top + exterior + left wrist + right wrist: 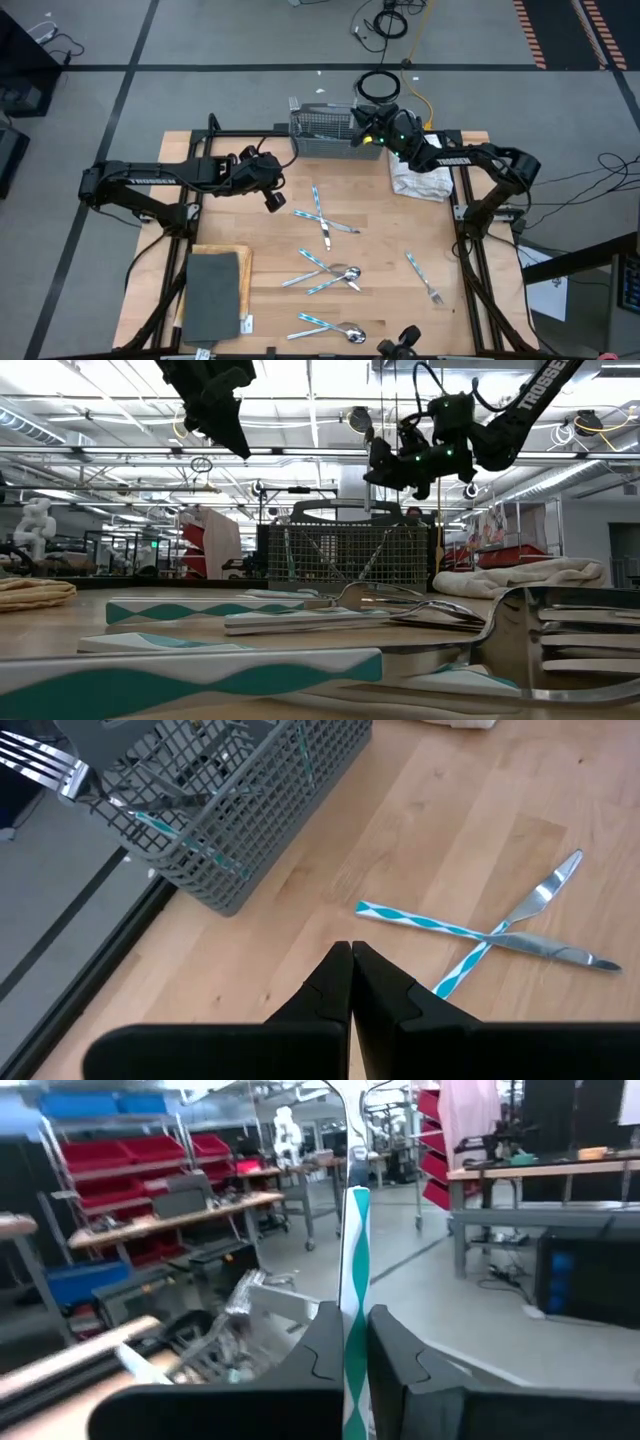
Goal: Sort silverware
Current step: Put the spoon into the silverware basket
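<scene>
The right gripper (345, 1345) is up in the air by the back of the table, right beside the grey mesh caddy (325, 128). Its fingers are pinched tight on one piece of silverware (354, 1270) — I can see the blue-and-white handle standing straight up between them. From the table-top view a round shiny end sticks up above that gripper, so it looks like a spoon.

The left gripper (350, 982) hangs above the table on the left side, a little in front of the caddy. Its two fingers are pressed together and hold nothing.

Some pieces already stand inside the caddy. A fork's prongs poke out over its rim in the left wrist view.

The rest of the silverware lies on the wooden table (380, 230). Two knives (322, 218) lie crossed like an X near the middle. Closer to the front there is a small pile of crossed pieces (330, 273) with a spoon in it, and one more crossed pair (335, 326) at the front edge. A single fork (424, 278) lies off by itself on the right.

A white cloth (418, 180) sits crumpled at the back right — under the right arm. A dark grey pad (212, 295) lies on the front left.
</scene>
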### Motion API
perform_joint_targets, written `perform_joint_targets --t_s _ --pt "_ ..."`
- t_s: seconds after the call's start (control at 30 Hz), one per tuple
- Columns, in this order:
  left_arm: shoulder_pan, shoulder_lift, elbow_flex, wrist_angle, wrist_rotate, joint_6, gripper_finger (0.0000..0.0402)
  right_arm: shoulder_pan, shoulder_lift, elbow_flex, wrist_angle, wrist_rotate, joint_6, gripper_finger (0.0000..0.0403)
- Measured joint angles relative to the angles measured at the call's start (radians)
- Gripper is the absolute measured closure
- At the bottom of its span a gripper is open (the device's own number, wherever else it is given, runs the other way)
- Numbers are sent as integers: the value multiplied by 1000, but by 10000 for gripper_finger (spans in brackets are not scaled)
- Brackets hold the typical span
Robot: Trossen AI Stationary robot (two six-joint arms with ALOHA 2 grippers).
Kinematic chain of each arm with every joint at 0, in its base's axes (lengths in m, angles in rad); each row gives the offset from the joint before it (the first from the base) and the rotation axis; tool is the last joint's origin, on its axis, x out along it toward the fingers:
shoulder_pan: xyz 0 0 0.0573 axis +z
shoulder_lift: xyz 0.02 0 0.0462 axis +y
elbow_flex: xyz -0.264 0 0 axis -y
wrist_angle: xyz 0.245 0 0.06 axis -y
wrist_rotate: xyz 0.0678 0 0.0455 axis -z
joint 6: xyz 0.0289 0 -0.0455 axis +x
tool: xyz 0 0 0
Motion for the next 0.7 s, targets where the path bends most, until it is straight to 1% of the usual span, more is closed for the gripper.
perform_joint_targets --t_s 0.17,0.4,0.63,0.7 --pt "0 0 0 0 0 0 393 -1 1 0 -17 -1 -52 402" --pt "0 0 0 0 0 -1 393 -1 1 0 -140 -1 -76 400" --pt "0 0 0 0 0 -2 393 -1 1 0 -148 8 -78 348" --pt "0 0 0 0 0 -2 393 -1 1 0 -147 25 -77 333"
